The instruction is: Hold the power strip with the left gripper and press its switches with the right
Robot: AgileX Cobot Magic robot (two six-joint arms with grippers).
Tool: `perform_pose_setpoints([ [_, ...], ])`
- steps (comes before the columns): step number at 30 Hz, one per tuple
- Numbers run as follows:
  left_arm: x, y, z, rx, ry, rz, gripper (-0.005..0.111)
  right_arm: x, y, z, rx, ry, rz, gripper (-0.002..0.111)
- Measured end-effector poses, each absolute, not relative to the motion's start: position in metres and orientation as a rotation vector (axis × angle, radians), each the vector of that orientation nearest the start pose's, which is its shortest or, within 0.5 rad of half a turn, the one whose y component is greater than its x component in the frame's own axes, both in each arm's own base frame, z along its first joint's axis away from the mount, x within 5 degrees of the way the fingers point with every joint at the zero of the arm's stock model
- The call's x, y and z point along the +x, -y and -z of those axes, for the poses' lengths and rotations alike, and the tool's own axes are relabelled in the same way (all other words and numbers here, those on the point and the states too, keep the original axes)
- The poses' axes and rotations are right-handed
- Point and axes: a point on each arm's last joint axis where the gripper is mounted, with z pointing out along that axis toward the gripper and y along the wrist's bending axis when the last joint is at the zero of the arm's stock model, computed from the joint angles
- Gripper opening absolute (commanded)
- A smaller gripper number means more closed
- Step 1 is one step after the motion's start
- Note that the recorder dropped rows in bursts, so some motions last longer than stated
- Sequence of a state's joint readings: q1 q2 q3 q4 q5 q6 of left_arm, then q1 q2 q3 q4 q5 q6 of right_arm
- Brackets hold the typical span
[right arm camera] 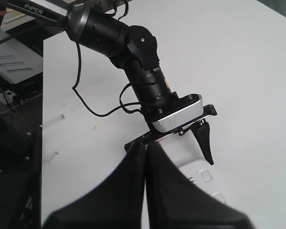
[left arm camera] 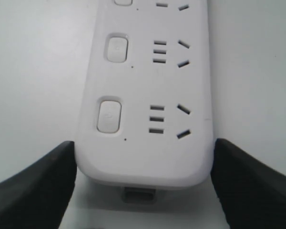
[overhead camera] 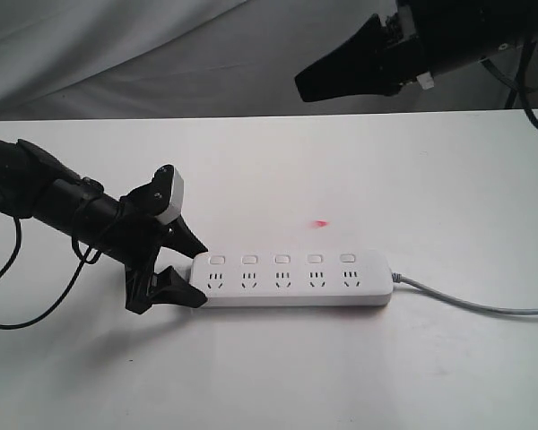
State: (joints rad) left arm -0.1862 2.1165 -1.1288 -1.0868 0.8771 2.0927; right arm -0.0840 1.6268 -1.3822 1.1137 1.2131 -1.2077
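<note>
The white power strip (overhead camera: 291, 279) lies flat on the table, its five sockets in a row and a grey cord (overhead camera: 466, 305) running off to the right. Five small switches (overhead camera: 282, 259) sit along its far side. My left gripper (overhead camera: 197, 271) straddles the strip's left end, one black finger against each long side, shut on it. The left wrist view shows the fingers (left arm camera: 43, 181) pressed to the strip (left arm camera: 148, 95) beside the nearest switch (left arm camera: 109, 115). My right gripper (overhead camera: 303, 87) hangs high above the table, shut and empty. Its closed fingers (right arm camera: 128, 191) point down toward the strip's held end (right arm camera: 195, 167).
A small red light spot (overhead camera: 321, 222) shows on the white table (overhead camera: 430, 179) behind the strip. The table's edge (right arm camera: 42, 119) drops off beside the left arm (right arm camera: 143, 71), with dark equipment beyond it. A wrinkled grey backdrop hangs behind the table.
</note>
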Motion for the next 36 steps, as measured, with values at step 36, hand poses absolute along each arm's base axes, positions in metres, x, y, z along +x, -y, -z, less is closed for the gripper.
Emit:
perform_pose_setpoints([
  [36, 0.345, 0.128, -0.096, 1.690, -1.890, 0.768, 0.000, 0.350, -0.002, -0.357, -0.819, -2.250, -0.315, 0.000],
])
